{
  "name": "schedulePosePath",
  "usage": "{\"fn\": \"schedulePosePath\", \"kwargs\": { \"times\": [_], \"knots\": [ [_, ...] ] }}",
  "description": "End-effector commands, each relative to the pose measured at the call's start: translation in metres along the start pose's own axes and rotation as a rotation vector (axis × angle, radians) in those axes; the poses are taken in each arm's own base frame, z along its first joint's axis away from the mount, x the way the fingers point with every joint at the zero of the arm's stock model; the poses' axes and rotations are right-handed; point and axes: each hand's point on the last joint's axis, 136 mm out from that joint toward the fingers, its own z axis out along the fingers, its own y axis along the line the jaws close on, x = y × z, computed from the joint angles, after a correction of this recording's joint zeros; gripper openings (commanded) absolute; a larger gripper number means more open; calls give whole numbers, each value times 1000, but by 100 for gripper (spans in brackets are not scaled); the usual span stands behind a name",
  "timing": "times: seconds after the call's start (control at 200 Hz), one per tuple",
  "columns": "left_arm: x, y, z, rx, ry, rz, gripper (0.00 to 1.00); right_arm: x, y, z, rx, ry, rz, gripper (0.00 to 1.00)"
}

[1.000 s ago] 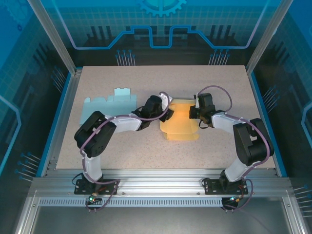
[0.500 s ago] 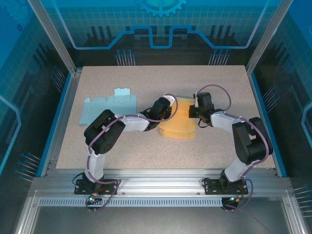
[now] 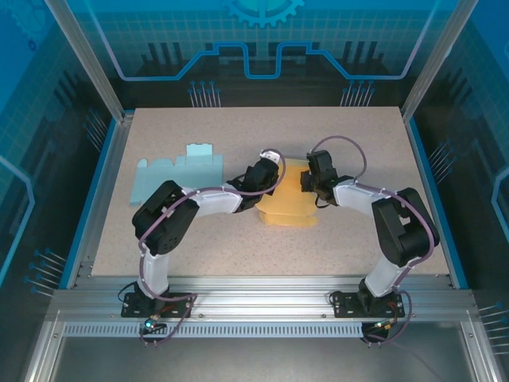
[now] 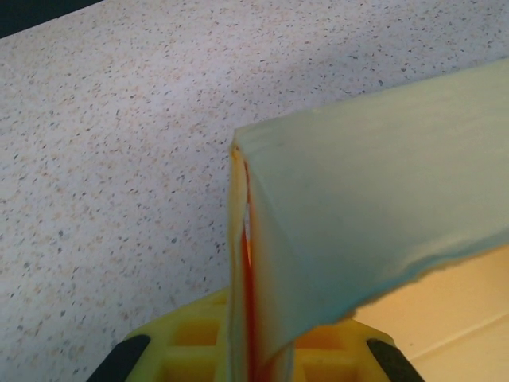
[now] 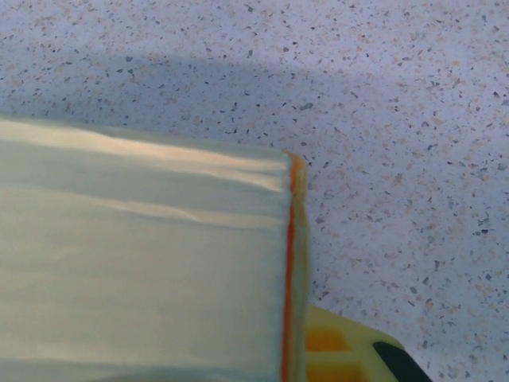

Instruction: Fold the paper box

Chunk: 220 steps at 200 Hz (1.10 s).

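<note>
Pinching the yellow paper box (image 3: 290,208) flap at 9 o'clock, my left gripper (image 3: 273,177) is clamped. My right gripper (image 3: 305,181) is nearly closed. Folding appears partway.

Readable text: none anywhere.
Yellow paper (image 3: 290,208): blank where seen, pinched between the fingers (image 4: 191,354).
Blue paper (image 3: 176,175): blank, well left of the fingers.
Table (image 3: 238,135): plain speckle around the fingers, unmarked.
Back wall (image 3: 262,12): gear emblem and circuit lines well beyond the fingers, without letters or numbers.
</note>
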Motion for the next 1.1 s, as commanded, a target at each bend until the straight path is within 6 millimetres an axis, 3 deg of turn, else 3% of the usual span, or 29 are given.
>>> {"fn": "schedulePosePath", "kwargs": {
  "times": [0.0, 0.19, 0.375, 0.655, 0.825, 0.92, 1.096],
  "knots": [
    [-19, -12, -31, 79, 2, -78, 6, 1, -2, -2, 86, -5, -30, 16],
    [-10, -13, -42, 107, 71, -130, 6, 5, -2, -6, 117, 7, -44, 24],
    [2, -14, -45, 107, 153, -146, 5, 13, -8, -12, 177, 35, -47, 24],
    [13, -15, -41, 87, 207, -174, 6, 21, -29, -20, 376, 91, -80, 15],
    [10, -12, -42, 78, 201, -190, 5, 25, -40, -22, 488, 126, -83, 9],
    [9, -12, -42, 73, 198, -195, 5, 27, -40, -21, 506, 129, -84, 0],
    [8, -11, -41, 64, 190, -215, 5, 32, -52, -28, 605, 130, -62, 0]
  ]
}}
